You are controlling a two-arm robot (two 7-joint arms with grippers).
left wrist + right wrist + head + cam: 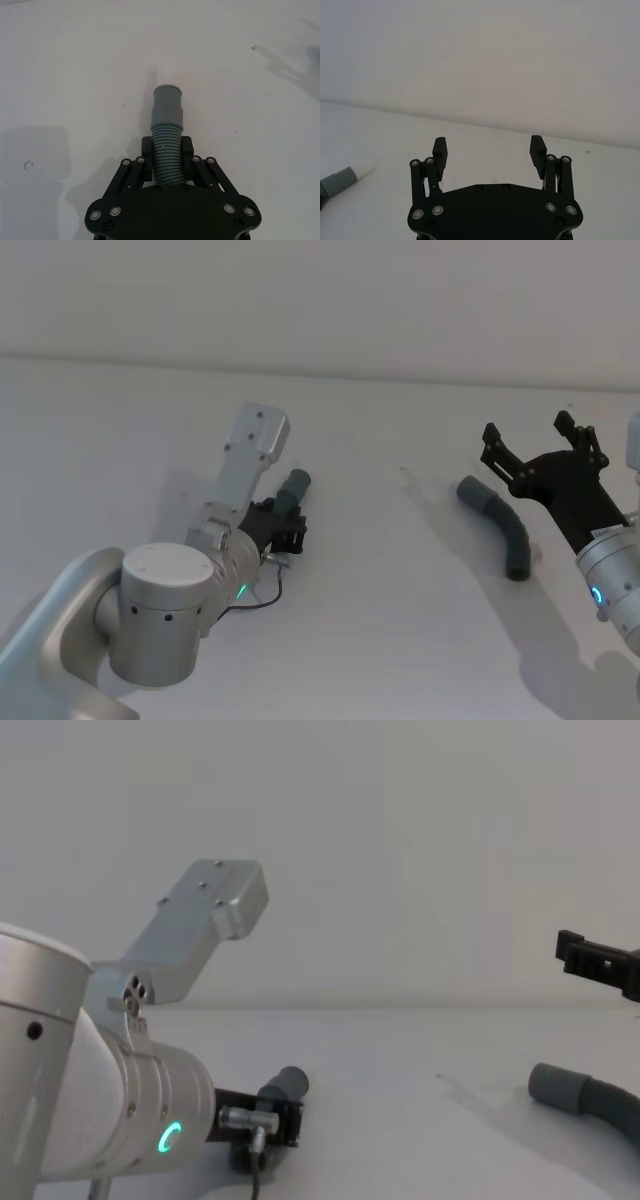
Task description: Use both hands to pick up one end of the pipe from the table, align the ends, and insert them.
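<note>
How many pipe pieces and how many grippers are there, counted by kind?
Dark grey ribbed plastic pipe pieces: 2 (held piece, bent piece)
Black plastic two-jaw grippers: 2 (left gripper, right gripper)
Total: 4

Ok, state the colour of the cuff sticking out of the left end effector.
Grey cuff; best in the left wrist view.

I have a wide bare stretch of desk (390, 580) between my two arms, room for either to cross. On the right, the bent hose piece (497, 518) lies flat with bare desk all round it. The right fingers (440, 150) hang above the desk just beside it, spread wide with free air between them. The left fingers (187, 147) are clamped round the ribbed hose (167, 162), whose cuff (167, 107) juts forward over bare desk. The wall (320, 300) closes the far side.
</note>
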